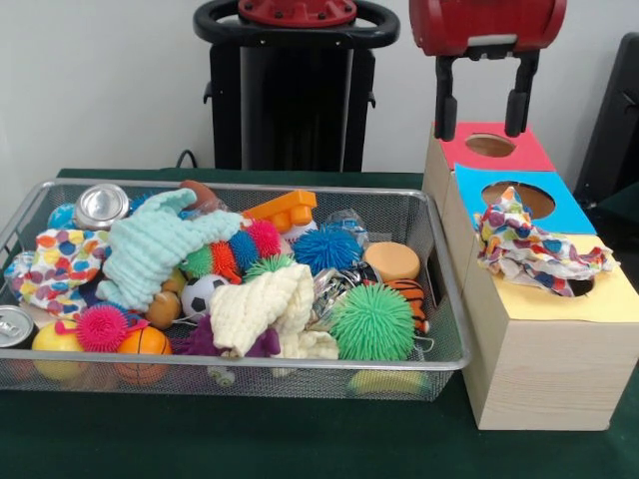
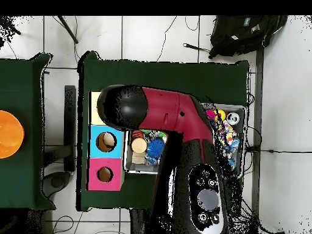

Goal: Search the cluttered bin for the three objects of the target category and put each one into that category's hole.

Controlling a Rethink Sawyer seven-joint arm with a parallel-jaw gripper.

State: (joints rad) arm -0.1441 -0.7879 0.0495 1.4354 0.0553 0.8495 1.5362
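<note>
My gripper (image 1: 481,104) hangs open and empty above the yellow section of the wooden box (image 1: 539,369). A multicoloured patterned cloth (image 1: 534,249) lies bunched over the yellow section (image 1: 611,299), reaching onto the blue section (image 1: 564,212). In the wire bin (image 1: 421,215) lie a mint cloth (image 1: 150,249), a cream cloth (image 1: 262,305) and a polka-dot cloth (image 1: 62,267) among toys. In the overhead view the arm (image 2: 164,113) hides the gripper and most of the bin; the blue hole (image 2: 106,141) and pink hole (image 2: 105,174) show.
The bin also holds two cans (image 1: 100,205), a green spiky ball (image 1: 372,321), a blue spiky ball (image 1: 325,247), a small basketball (image 1: 145,342), a soccer ball (image 1: 205,292) and an orange block (image 1: 285,210). A black bag (image 2: 244,30) lies on the floor.
</note>
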